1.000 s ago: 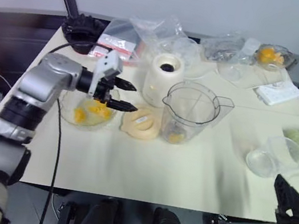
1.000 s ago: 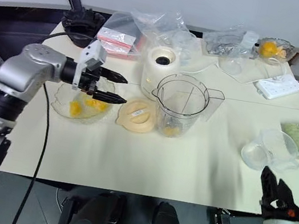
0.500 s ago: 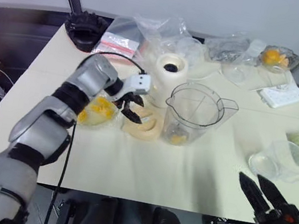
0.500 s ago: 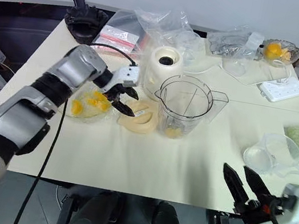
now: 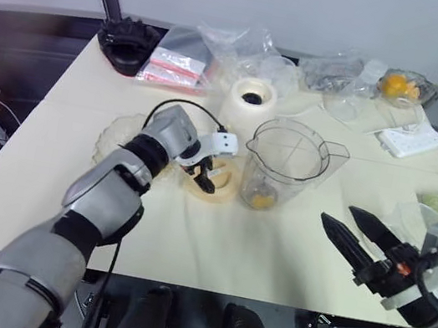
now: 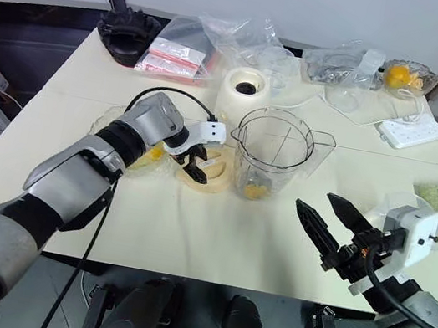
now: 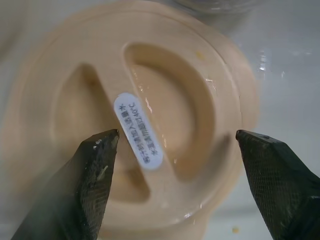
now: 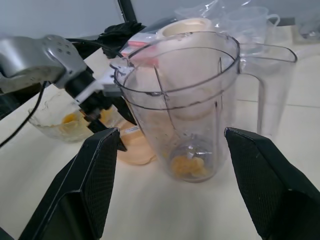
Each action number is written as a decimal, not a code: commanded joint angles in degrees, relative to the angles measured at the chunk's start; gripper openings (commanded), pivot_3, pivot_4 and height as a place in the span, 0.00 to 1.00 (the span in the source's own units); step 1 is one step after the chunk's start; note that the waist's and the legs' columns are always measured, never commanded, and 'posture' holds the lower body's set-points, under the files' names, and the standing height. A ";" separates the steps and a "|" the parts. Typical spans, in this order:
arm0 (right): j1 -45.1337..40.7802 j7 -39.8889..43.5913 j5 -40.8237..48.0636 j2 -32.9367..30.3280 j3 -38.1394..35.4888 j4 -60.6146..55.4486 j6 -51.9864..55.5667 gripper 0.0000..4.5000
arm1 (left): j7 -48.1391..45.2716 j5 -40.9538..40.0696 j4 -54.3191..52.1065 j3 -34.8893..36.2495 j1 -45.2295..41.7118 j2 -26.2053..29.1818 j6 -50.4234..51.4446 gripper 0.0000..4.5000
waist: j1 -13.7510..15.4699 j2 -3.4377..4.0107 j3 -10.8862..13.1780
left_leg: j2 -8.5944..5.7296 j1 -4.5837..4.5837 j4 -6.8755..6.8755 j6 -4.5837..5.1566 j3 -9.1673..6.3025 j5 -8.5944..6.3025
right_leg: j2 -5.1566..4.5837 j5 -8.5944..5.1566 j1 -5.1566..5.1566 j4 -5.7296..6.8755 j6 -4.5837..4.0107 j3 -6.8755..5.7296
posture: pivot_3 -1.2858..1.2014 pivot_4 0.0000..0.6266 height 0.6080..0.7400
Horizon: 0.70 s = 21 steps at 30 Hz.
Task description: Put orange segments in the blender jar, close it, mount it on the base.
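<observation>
Clear plastic, ribbed inside, the blender jar (image 5: 285, 165) stands upright near the middle of the cream table (image 5: 189, 235), its long axis vertical, mouth open to the top. Its pour spout (image 5: 252, 147) points toward my left arm and its side handle (image 5: 330, 160) toward my right. At its bottom, around the metal blade, I see a few glossy orange segments (image 8: 189, 165). More segments lie in the scalloped glass bowl (image 6: 117, 125) to the jar's left, partly hidden behind my left forearm.

Just behind the jar and slightly to its left stands the base (image 5: 249, 104), a cream-white rounded cylinder with a dark round socket facing up. The flat round cream lid (image 7: 135, 120) lies on the table between bowl and jar, recessed side up, with 2 curved hollows and a small white oval sticker on the ridge between them.

My left gripper (image 7: 175, 145) points steeply down over the lid, its 2 black fingers spread wide to either side of the ridge, nothing held; I cannot tell whether the tips touch the lid. My right gripper (image 5: 352, 228) is roughly level at the table's near right, aimed at the jar, fingers parted and empty, well apart from it.

At the far right a small glass dish (image 5: 403, 84) holds orange pieces.
</observation>
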 commanded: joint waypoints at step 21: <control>-4.05 -3.12 -1.51 1.19 3.95 -0.44 -1.36 0.79 | 7.66 3.52 7.51 6.01 -1.05 -1.83 2.60 0.05 | 0.00 -0.01 -0.07 | 0.10 0.11 0.62 0.00 0.02 -0.01 | -0.05 0.32 0.48 -0.22 -0.05 -0.01 | 0.52 0.24 1.00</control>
